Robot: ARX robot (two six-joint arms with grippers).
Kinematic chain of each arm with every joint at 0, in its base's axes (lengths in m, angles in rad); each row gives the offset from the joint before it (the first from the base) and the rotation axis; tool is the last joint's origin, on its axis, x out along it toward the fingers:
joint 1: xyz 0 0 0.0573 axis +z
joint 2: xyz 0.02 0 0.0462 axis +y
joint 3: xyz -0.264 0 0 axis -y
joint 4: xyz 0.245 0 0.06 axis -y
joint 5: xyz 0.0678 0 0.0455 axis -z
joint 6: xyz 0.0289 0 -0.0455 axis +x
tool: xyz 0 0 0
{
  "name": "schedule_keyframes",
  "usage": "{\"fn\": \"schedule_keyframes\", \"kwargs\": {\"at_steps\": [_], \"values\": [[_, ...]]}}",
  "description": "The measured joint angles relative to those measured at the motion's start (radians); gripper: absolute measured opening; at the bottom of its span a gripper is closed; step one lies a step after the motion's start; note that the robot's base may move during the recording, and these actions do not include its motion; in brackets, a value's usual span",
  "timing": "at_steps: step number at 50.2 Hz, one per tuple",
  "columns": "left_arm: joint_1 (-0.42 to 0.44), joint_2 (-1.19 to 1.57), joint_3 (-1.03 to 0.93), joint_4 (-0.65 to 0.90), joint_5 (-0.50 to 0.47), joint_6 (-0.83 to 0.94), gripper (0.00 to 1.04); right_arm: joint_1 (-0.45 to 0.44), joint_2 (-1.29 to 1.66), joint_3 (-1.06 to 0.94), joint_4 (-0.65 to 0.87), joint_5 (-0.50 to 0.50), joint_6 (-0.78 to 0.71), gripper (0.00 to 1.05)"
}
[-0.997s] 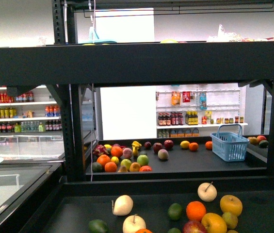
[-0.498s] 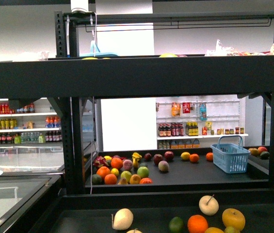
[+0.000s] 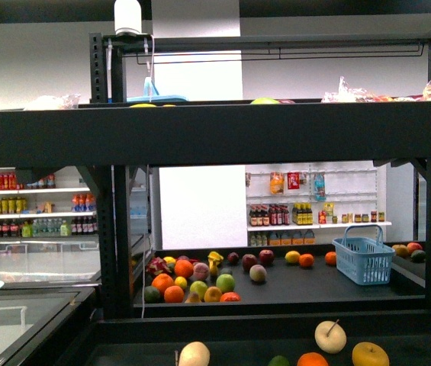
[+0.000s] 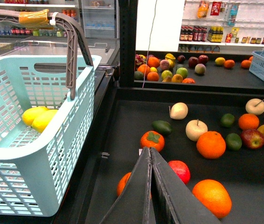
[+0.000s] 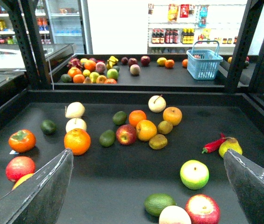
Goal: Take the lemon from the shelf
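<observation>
Left claw (image 4: 149,186): fingers pressed together, empty, above shelf (image 4: 122,140) tray | Right claw (image 5: 146,186): spread wide, empty, over mixed fruit | Lemon (image 4: 38,119): two yellow ones in pale teal basket (image 4: 52,154) beside tray

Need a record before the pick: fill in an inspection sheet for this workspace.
Surface: black tray, flat, holding loose fruit.
Job's things: shelf in front; two lemon-like yellow fruits lie in the teal basket; none sure on the tray.
Clutter: orange, apple, lime, chilli, among others.
Hands: left hand shut, empty; right hand open, empty.
Cables: thin white cable down a post.
Surroundings: bottle shelves, blue basket.
</observation>
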Motion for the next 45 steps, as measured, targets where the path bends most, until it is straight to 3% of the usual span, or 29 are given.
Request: {"fn": "schedule_keyframes", "kwargs": {"at_steps": [30,41,45], "values": [[0.0,-0.057,-0.057,0.008,0.0,0.0,0.03,0.0,0.0,0.0,0.0,0.0,0.0,0.97],[0.0,-0.057,-0.057,0.008,0.0,0.0,0.45,0.0,0.0,0.0,0.0,0.0,0.0,0.97],[0.0,-0.057,-0.057,0.008,0.0,0.0,0.66,0.0,0.0,0.0,0.0,0.0,0.0,0.97]]}}
